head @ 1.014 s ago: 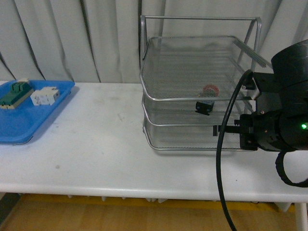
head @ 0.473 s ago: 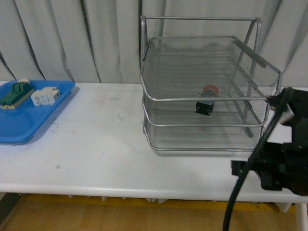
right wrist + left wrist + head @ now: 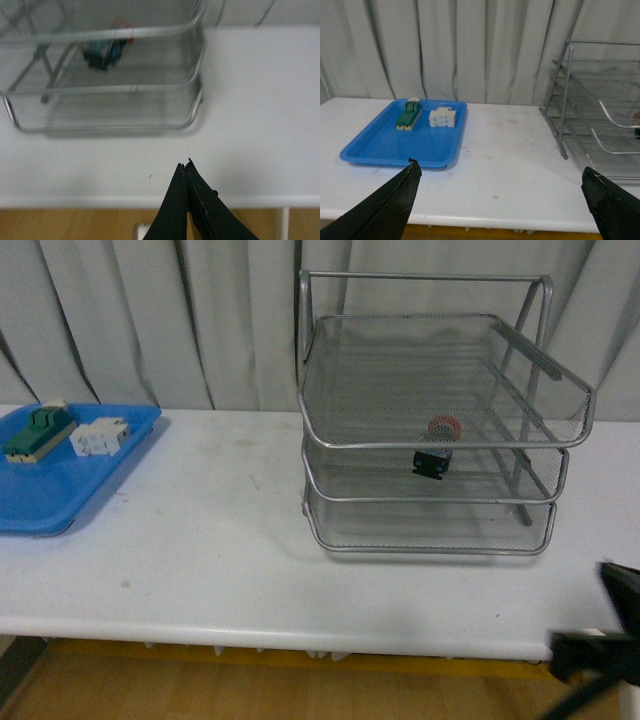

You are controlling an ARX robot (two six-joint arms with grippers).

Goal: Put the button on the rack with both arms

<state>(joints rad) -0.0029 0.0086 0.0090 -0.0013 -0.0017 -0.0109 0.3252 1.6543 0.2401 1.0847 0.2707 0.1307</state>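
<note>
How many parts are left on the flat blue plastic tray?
2 on the flat blue plastic tray: the green and beige flat switch toward its far left, and the white blocky component just right of it. Nothing looks hidden.

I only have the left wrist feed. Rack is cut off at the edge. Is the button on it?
Observer: Yes. In the front view the button sits in the rack, on the middle tier, toward its right half.
Operator: Upright?
Observer: Tilted, red cap pointing up and back; the right wrist view shows the button blurred.
Operator: Right gripper near it?
Observer: No. The right gripper is shut, empty, over the table's front edge, clear of the rack.
</note>
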